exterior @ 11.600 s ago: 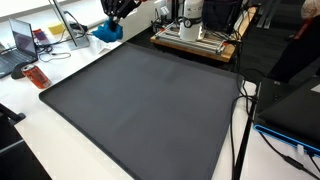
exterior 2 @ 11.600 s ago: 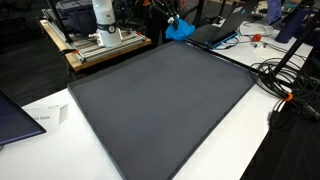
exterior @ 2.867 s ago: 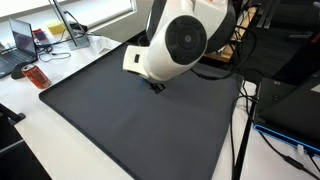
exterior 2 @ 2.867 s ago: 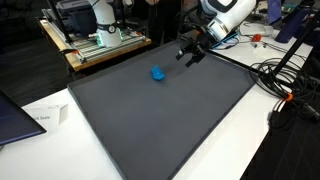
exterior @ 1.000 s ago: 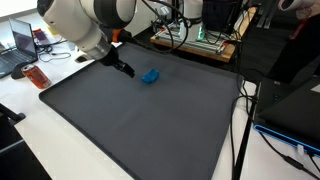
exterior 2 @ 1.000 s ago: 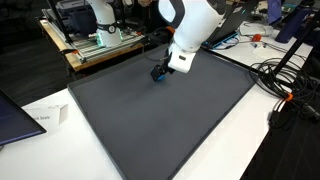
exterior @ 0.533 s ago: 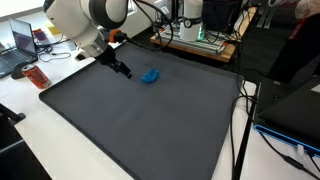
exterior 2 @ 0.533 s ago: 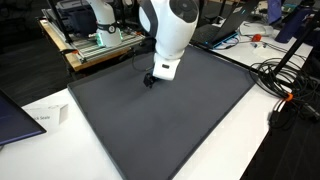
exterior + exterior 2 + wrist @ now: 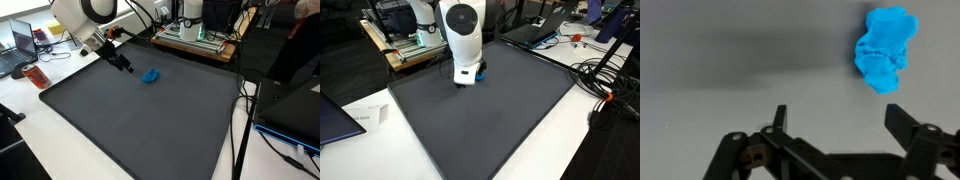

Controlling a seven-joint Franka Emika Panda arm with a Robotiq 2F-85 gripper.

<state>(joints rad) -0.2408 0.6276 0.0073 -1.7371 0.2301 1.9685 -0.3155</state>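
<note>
A crumpled blue cloth [image 9: 151, 76] lies on the dark grey mat [image 9: 140, 115], toward its far edge. In the wrist view the blue cloth [image 9: 885, 49] sits at the upper right, above the right finger and apart from it. My gripper [image 9: 123, 66] hovers just left of the cloth, low over the mat, with its jaws wide open and nothing between them [image 9: 835, 112]. In an exterior view the arm's white body [image 9: 463, 38] covers most of the cloth; only a blue sliver [image 9: 483, 69] shows beside it.
A wooden stand with equipment [image 9: 196, 38] sits behind the mat. Laptops [image 9: 22, 40] and an orange item [image 9: 36, 76] rest on the white table [image 9: 30, 120]. Cables [image 9: 600, 80] run along one side of the mat, and a paper tag [image 9: 365, 117] lies on another.
The arm has come down and let go of the cloth, leaving it lying on the mat. The jaws have opened.
</note>
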